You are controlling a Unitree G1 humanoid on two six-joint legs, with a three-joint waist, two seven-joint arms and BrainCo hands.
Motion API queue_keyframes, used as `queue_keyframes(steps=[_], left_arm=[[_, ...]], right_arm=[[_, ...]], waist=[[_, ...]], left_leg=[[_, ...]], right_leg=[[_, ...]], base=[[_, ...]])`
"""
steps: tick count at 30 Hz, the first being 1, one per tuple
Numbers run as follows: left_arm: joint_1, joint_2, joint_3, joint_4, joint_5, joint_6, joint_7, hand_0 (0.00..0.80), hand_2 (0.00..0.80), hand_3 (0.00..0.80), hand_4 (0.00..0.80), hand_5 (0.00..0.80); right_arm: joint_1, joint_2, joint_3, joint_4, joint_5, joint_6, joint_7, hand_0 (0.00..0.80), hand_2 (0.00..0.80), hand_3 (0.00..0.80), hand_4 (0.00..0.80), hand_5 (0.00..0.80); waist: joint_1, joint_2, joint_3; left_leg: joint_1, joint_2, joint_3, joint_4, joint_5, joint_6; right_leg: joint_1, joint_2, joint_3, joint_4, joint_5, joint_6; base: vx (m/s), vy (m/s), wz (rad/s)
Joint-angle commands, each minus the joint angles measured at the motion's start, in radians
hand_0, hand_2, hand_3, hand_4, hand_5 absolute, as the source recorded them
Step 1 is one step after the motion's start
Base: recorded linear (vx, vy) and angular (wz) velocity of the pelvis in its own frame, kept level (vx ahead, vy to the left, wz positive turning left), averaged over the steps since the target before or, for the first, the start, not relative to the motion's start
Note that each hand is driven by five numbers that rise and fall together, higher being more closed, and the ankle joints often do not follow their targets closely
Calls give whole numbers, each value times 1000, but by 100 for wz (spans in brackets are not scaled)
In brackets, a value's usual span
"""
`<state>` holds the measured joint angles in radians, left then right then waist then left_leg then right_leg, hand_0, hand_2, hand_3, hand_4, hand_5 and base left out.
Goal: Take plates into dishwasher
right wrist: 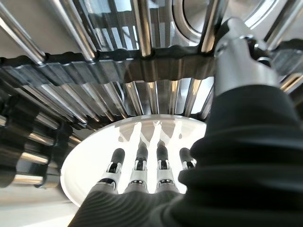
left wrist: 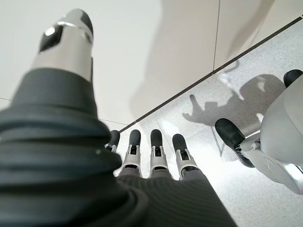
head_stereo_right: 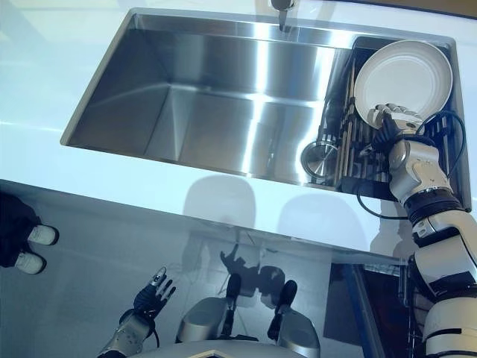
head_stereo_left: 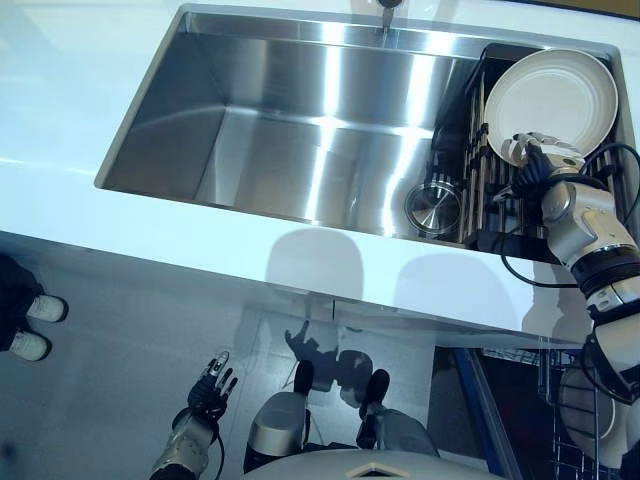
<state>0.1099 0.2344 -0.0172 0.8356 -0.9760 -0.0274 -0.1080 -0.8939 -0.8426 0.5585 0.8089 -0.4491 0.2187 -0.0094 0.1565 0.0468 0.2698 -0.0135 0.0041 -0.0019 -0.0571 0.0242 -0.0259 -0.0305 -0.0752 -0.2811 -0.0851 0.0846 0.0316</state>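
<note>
Your right hand (head_stereo_left: 535,160) sits at the lower edge of the white plate (head_stereo_left: 555,95), which leans in the dark rack (head_stereo_left: 480,180) at the sink's (head_stereo_left: 300,120) right end. Its fingers (right wrist: 137,165) lie straight and side by side against the plate's face, the thumb apart over the rack's bars, nothing pinched. The sink's round metal drain is just left of that hand. Your left hand (head_stereo_left: 208,385) hangs low over the floor, fingers relaxed and spread, holding nothing.
</note>
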Motion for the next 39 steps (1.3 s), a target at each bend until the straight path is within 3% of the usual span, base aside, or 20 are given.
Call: queue_keyframes(steps=[1,7,10,13,14,18,27,28,29,39], left_arm=[[-5,32,-42,-46,-41,-15,-3,0,0,0,0,0],[7,27,-40,-42,-35,-17,-3,0,0,0,0,0],[21,19,-39,-42,-20,-16,-1,0,0,0,0,0],[28,15,-39,-39,-14,-16,-1,0,0,0,0,0],[32,13,-39,-36,-9,-14,-1,0,0,0,0,0],[39,13,-36,-32,-11,-15,-8,0,0,0,0,0],[40,17,-37,-32,-32,-18,-11,0,0,0,0,0],[41,17,-37,-32,-34,-20,-13,0,0,0,0,0],[42,17,-35,-31,-32,-21,-16,0,0,0,0,0],[47,16,-30,-41,-43,-16,-8,0,0,0,0,0]], right_arm=[[-145,-111,86,44,21,7,-52,0,0,0,0,0],[-148,-135,80,53,17,-6,-59,0,0,0,0,0],[-142,-148,70,53,15,-12,-60,129,129,129,129,129],[-144,-151,69,59,3,-15,-55,333,333,333,333,333],[-144,-151,68,62,-3,-15,-49,452,452,452,452,452],[-157,-155,77,74,-25,-11,-45,580,580,580,580,580],[-182,-156,108,101,-54,-10,-40,624,624,624,624,624],[-185,-157,114,102,-70,-10,-41,668,668,668,668,668],[-189,-156,121,102,-80,-10,-47,800,800,800,800,800],[-192,-177,138,76,-89,5,-92,800,800,800,800,800]], waist=[[15,-23,-17],[13,-26,-35],[13,-29,-49],[13,-29,-60],[14,-28,-65],[15,-24,-68],[21,-12,-59],[22,-11,-57],[23,-10,-55],[19,-11,-53]], left_leg=[[-38,-32,49,17,-24,2],[-24,-33,52,14,-25,-2],[-13,-33,54,11,-27,-5],[-4,-32,56,7,-27,-6],[1,-32,56,5,-27,-7],[6,-29,61,0,-26,-8],[2,-29,60,-5,-21,-10],[2,-29,59,-5,-21,-10],[1,-29,59,-5,-20,-10],[4,-30,58,-12,-18,-11]], right_leg=[[-1,-6,2,29,-52,53],[14,-6,1,24,-55,53],[25,-7,-2,21,-58,53],[34,-6,-4,18,-59,53],[39,-6,-4,16,-60,53],[44,-8,-6,14,-60,53],[40,-13,-14,11,-58,55],[39,-13,-15,11,-58,55],[39,-14,-15,11,-57,56],[39,-11,-13,8,-58,57]], base=[[0,0,0],[13,0,0],[57,-5,-1],[53,4,-1],[52,3,-2],[12,1,0],[-8,-1,0],[0,0,0],[0,0,0],[-13,1,0]])
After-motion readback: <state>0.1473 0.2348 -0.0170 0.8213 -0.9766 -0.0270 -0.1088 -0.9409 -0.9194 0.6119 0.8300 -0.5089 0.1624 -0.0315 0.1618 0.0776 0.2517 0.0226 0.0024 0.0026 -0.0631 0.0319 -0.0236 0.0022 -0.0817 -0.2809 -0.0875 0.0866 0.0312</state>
